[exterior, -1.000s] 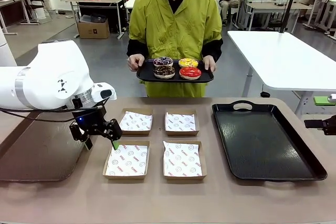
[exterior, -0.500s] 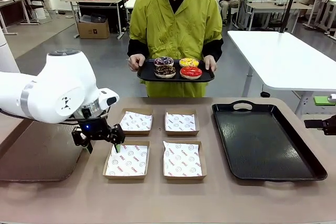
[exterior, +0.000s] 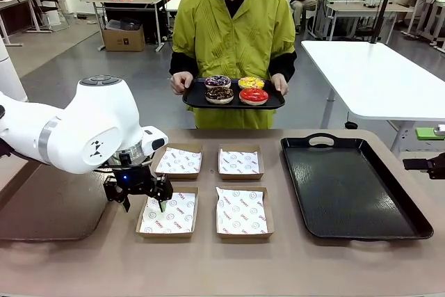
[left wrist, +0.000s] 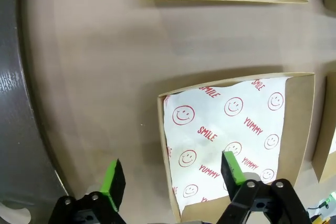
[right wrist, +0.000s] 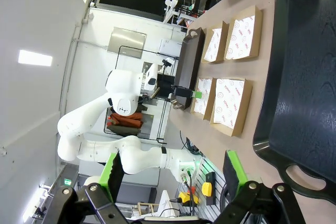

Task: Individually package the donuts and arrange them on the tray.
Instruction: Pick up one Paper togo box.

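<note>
As donuts (exterior: 235, 90) sit — left tool (left wrist: 170, 166) gapes.

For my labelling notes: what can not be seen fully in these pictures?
Front view: far donuts partly hidden behind the near ones.
Left wrist view: box cut by bottom edge, partly behind left claw.
Right wrist view: big tray cut by right edge.

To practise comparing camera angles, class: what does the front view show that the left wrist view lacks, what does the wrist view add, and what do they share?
Front view: a person holding a small tray of four donuts, plus the large black tray on the table. Left wrist view: the left gripper open astride the near-left box wall, and SMILE and YUMMY printed on its paper. Shared: that gripper and box.
</note>
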